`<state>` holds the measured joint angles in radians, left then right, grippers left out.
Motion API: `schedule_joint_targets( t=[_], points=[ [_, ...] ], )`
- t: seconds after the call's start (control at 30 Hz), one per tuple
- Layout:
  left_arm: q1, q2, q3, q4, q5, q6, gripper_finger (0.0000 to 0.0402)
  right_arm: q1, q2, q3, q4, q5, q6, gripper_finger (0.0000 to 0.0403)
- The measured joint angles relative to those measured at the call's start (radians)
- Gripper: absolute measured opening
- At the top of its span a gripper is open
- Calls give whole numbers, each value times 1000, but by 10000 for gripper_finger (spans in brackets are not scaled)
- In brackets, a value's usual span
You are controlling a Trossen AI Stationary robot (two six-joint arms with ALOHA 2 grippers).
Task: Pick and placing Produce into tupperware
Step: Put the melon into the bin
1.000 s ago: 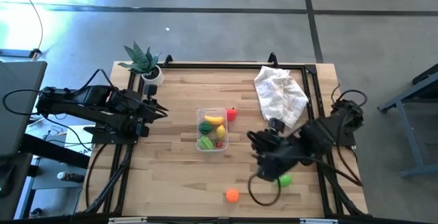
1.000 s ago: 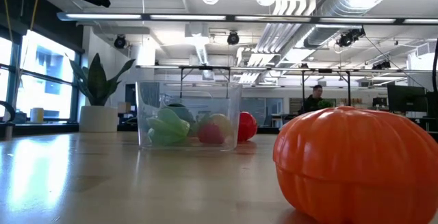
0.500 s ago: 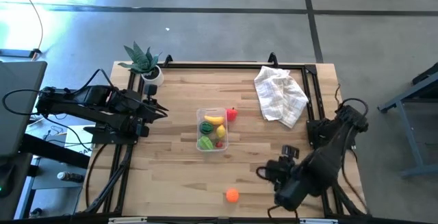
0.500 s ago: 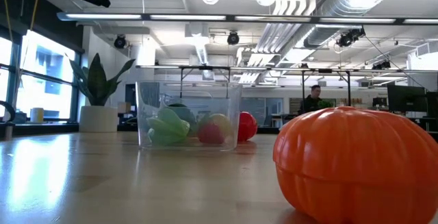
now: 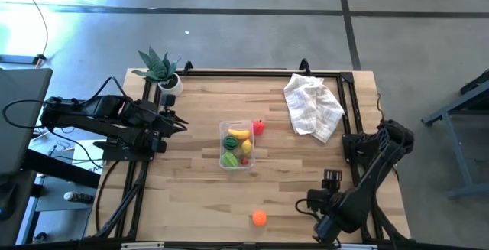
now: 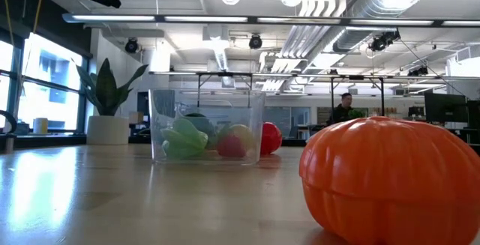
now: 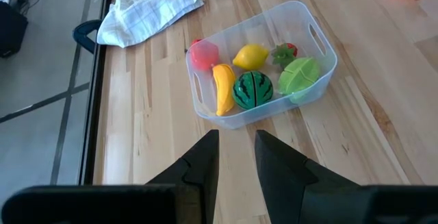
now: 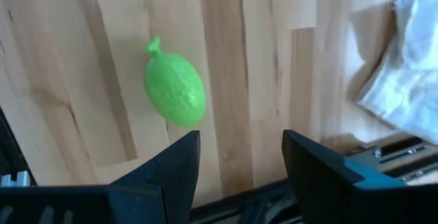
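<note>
The clear tupperware (image 5: 237, 144) stands mid-table and holds a banana (image 7: 222, 87), a striped watermelon (image 7: 252, 89), a lemon (image 7: 250, 57), a light green piece (image 7: 299, 75) and a red piece. Another red piece (image 5: 259, 127) lies against its right outer side. An orange piece (image 5: 260, 218) sits near the front edge. A second light green piece (image 8: 174, 90) lies on the wood ahead of my right gripper (image 8: 239, 159), which is open and points down at the near right (image 5: 312, 204), touching nothing. My left gripper (image 7: 236, 152) is partly open and waits at the left (image 5: 179, 124).
A crumpled white cloth (image 5: 313, 105) lies at the far right. A potted plant (image 5: 159, 68) stands at the far left corner. Black frame rails (image 5: 351, 120) run along the table's edges. Bare wood lies between the tupperware and the front edge.
My right gripper has swung from right of the tupperware toward the table's near right corner, sinking and tipping to point more steeply down. It stays open. The light green piece on the table, seen from above before, is now covered by the arm.
</note>
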<state>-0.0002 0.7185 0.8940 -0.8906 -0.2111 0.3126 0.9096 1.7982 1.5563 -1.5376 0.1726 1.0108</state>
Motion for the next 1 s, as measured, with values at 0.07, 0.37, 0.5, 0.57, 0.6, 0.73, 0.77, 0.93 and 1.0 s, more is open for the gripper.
schedule_joint_targets(
  t=[0.07,0.37,0.5,0.57,0.6,0.73,0.77,0.93,1.0],
  points=[
    [0,0,0,0,0,0,85,12,0,-24,35,0,-20,199],
    [0,0,0,0,0,0,85,44,0,-83,191,31,-146,199],
    [0,0,0,0,0,0,85,43,0,-115,249,36,-184,199],
    [0,0,0,0,0,0,85,44,0,-143,287,31,-201,199],
    [0,0,0,0,0,0,85,44,0,-158,303,25,-206,199],
    [0,0,0,0,0,0,85,40,0,-204,324,16,-196,199],
    [0,0,0,0,0,0,85,40,0,-213,331,15,-193,199],
    [0,0,0,0,0,0,85,38,0,-241,353,8,-193,199],
    [0,0,0,0,0,0,85,33,0,-254,368,-5,-192,199]
  ],
)
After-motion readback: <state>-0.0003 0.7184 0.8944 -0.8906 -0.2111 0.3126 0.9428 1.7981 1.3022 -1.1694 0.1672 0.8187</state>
